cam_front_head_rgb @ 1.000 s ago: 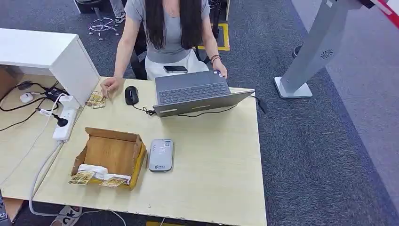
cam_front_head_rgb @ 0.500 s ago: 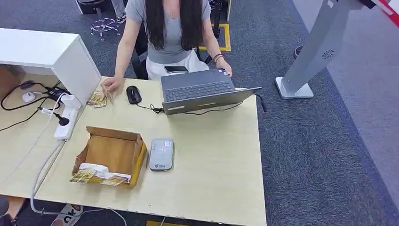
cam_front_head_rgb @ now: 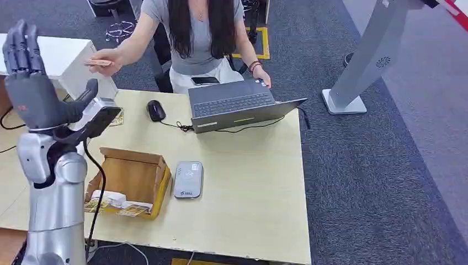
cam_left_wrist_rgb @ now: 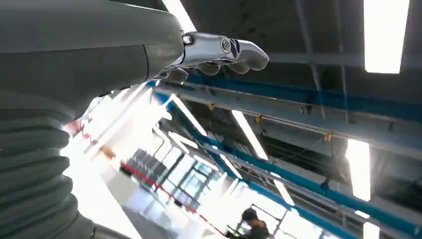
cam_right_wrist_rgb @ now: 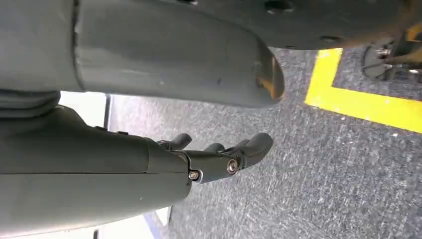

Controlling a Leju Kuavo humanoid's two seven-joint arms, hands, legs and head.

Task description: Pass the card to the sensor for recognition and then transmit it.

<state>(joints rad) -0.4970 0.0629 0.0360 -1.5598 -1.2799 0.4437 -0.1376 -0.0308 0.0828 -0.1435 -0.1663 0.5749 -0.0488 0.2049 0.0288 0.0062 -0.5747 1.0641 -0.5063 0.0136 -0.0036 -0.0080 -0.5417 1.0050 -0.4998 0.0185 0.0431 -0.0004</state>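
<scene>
My left hand (cam_front_head_rgb: 34, 95) is raised high at the table's left side, fingers spread upward and thumb out, holding nothing. In the left wrist view that hand (cam_left_wrist_rgb: 219, 50) points up at the ceiling. A person across the table holds a small tan card (cam_front_head_rgb: 98, 63) out toward it, a short way beyond my fingers and not touching them. The grey card sensor (cam_front_head_rgb: 188, 179) lies flat on the table beside an open cardboard box (cam_front_head_rgb: 132, 175). My right hand (cam_right_wrist_rgb: 224, 157) hangs over grey carpet with its fingers loosely extended and nothing in it.
An open laptop (cam_front_head_rgb: 237, 104) and a black mouse (cam_front_head_rgb: 155, 110) sit at the table's far edge before the person. More cards (cam_front_head_rgb: 117, 117) lie near a white cabinet (cam_front_head_rgb: 60, 58). A power strip and cables lie at the left. A white kiosk stand (cam_front_head_rgb: 359, 72) stands at the right.
My left arm has risen into view from below, hand spread. The person has lifted a card from the table's far left and holds it out toward my hand.
</scene>
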